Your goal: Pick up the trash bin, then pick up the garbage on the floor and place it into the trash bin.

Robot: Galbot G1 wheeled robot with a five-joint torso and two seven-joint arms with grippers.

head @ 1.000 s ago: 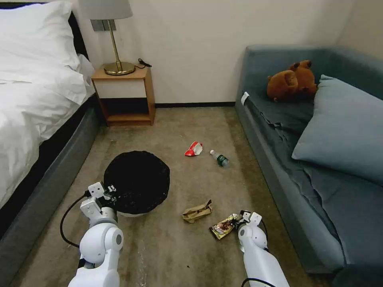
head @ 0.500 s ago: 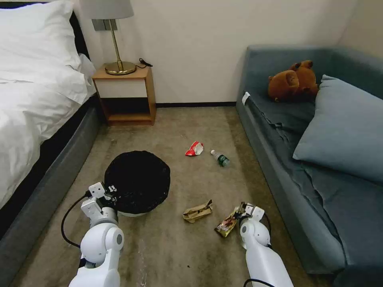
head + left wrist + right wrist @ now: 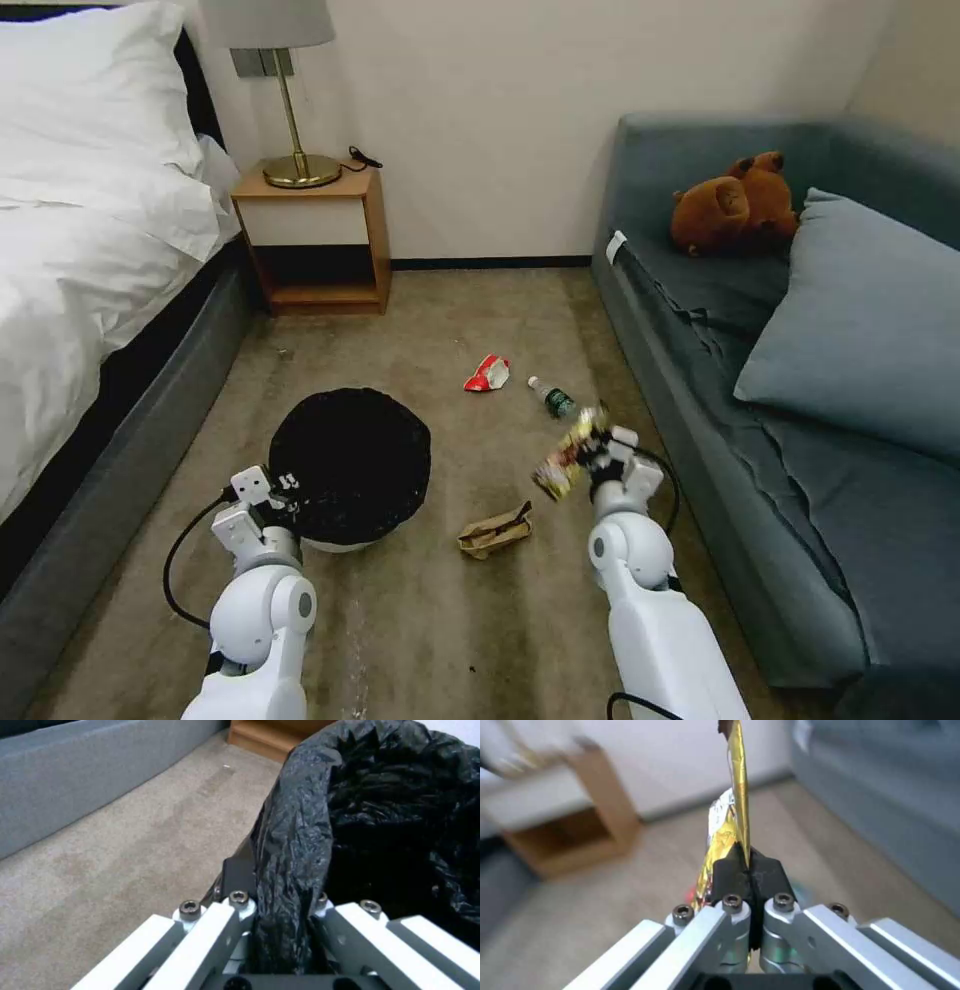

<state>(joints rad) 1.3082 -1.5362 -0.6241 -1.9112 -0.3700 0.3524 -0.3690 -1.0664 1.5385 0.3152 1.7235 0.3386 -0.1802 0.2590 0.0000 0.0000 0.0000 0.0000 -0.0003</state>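
The trash bin (image 3: 350, 462), white with a crinkly black bag, stands on the carpet in front of my left arm. My left gripper (image 3: 284, 489) is shut on its near rim; in the left wrist view the black bag (image 3: 295, 843) is pinched in my left gripper (image 3: 280, 896). My right gripper (image 3: 597, 452) is raised above the floor, right of the bin, shut on the flat yellow-dark snack packet (image 3: 562, 462). The packet (image 3: 738, 795) sticks up from the closed pads (image 3: 727, 872). More garbage lies on the carpet: a red-white wrapper (image 3: 487, 373), a small bottle (image 3: 551, 397) and a crumpled brown paper bag (image 3: 494, 530).
A bed (image 3: 90, 260) runs along the left and a blue sofa (image 3: 800, 400) along the right, with a brown plush toy (image 3: 735, 205) on it. A wooden nightstand (image 3: 315, 240) with a lamp stands at the far wall. Carpet lies open between bed and sofa.
My right gripper has lifted the snack packet off the floor and carried it up and forward. The bin and left gripper have shifted slightly to the right.
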